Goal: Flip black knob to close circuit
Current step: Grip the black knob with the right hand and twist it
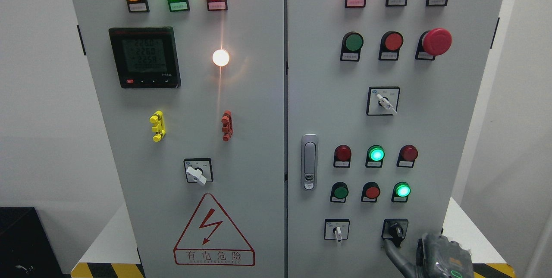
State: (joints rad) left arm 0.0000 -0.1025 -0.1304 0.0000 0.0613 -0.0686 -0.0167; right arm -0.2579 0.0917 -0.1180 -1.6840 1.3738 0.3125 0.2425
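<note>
Cabinet: we face a grey two-door cabinet (258, 110) that fills most of the view, its centre seam running top to bottom just right of the middle.
Open room: we see bare wall on both sides of the cabinet, wider on the left; a white platform (113, 243) with a yellow-black striped edge shows at both lower corners.
Left door: we see a digital meter (144, 57) upper left, three lit lamps above it, a white selector switch (198, 171) lower down and a red warning triangle (214, 231) near the bottom edge.
Right door: we see rows of red and green buttons, a red mushroom button (436, 42) upper right and a metal door latch (309, 161) beside the seam.
Right hand: our right hand (437, 256) comes in at the lower right corner, grey and partly cut off by the frame.
Fingers: one dark finger (392, 252) reaches up to the knob; we cannot tell whether the hand grips it.
Black knob: the black knob (395, 229) sits low on the right door, right of a white selector (337, 229), somewhat right of the door's middle.
</note>
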